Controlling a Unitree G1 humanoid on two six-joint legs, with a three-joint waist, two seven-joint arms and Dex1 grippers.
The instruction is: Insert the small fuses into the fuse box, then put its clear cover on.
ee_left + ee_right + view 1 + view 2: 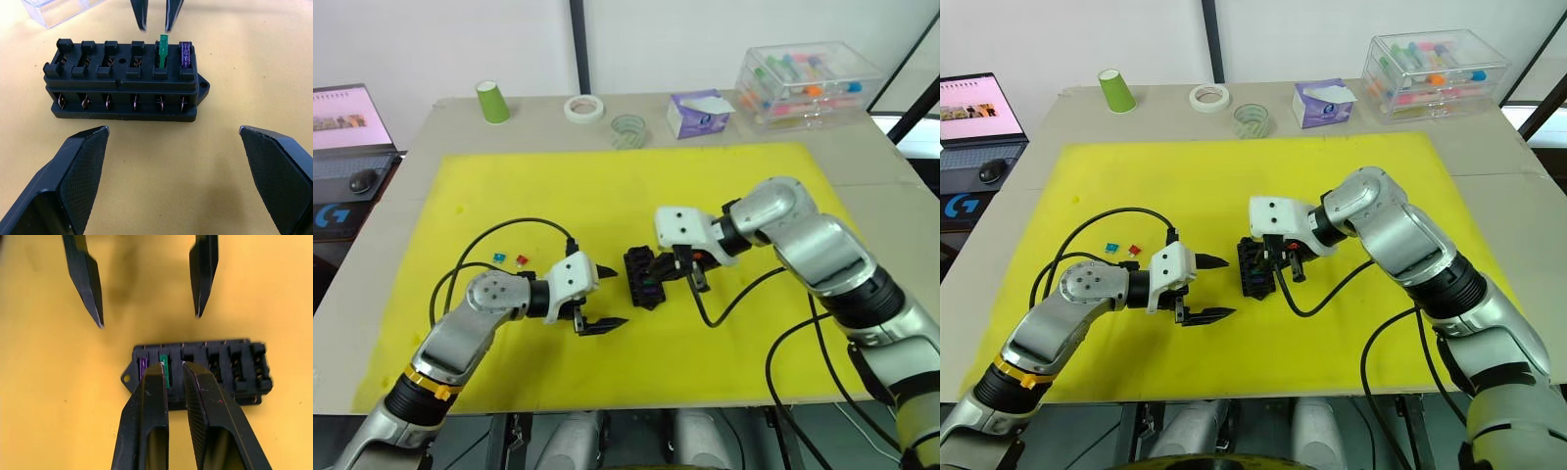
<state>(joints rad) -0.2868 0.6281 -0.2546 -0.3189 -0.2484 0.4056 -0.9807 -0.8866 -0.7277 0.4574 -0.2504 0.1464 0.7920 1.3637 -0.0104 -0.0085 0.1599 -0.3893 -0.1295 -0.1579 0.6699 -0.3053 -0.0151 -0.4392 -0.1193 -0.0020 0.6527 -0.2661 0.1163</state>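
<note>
black fuse box (124,81), two fuses seated

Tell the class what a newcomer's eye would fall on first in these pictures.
The yellow mat stands out first, with the black fuse box at its middle. The right gripper is over the box, beside an upright green fuse and a purple fuse seated in end slots. The left gripper is open, facing the box; two loose fuses lie behind it.

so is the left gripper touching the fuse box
Apart. The left wrist view shows bare yellow mat between the open left gripper and the fuse box.
</note>
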